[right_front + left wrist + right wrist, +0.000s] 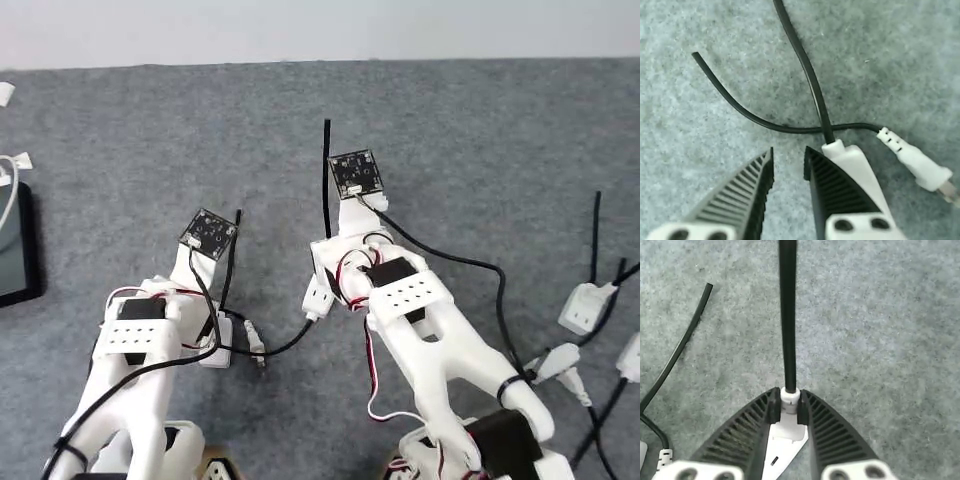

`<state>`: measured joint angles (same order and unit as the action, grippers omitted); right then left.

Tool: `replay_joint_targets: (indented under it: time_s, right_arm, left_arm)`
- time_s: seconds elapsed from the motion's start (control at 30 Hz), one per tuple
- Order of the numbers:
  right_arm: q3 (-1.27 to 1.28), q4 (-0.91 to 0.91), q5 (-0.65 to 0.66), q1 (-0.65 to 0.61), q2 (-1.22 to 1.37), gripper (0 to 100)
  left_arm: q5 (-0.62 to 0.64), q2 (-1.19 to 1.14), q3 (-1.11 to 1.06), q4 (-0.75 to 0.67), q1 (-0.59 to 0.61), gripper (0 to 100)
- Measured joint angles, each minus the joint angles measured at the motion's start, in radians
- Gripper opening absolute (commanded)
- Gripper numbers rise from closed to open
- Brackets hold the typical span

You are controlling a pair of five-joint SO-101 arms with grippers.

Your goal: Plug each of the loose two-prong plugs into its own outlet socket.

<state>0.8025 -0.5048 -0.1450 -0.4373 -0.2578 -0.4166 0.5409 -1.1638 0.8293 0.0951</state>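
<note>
Right claw (789, 392) grips a white plug at an outlet socket (785, 434). Left claw (789, 150) stands slightly open, empty; a second socket (852, 161) lies against one finger's outer side, a two-prong plug (917, 165) just beyond.

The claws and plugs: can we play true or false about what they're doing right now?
1. The right claw is shut on a white connector with a black cable. True.
2. The left claw is squeezing a plug. False: it is open, with nothing between its fingers.
3. The loose plug beside the left claw is plugged in. False: it lies on the grey mat with its prongs bare.
4. Spare connectors lie near the right edge of the high view. True.
</note>
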Motion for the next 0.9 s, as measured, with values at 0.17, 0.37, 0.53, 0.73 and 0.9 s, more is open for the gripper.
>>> replay_joint_targets:
  time_s: [0.17,0.37,0.53,0.73,0.9]
  right_arm:
    - [0.0,0.002,0.0,0.009,0.0,0.8]
    - [0.0,-0.014,-0.003,0.055,-0.006,0.8]
    - [-0.029,-0.18,-0.003,0.115,-0.117,0.8]
    - [-0.031,-0.281,-0.003,0.273,-0.213,0.8]
    - [-0.031,-0.328,0.003,0.348,-0.216,0.8]
  left_arm:
    - [0.0,0.0,0.0,0.0,0.0,9]
    - [0.126,-0.008,0.003,0.035,-0.041,10]
    - [0.288,-0.063,0.16,0.207,-0.153,20]
    - [0.299,-0.051,0.425,0.399,-0.305,22]
    - [0.299,0.006,0.526,0.397,-0.298,22]
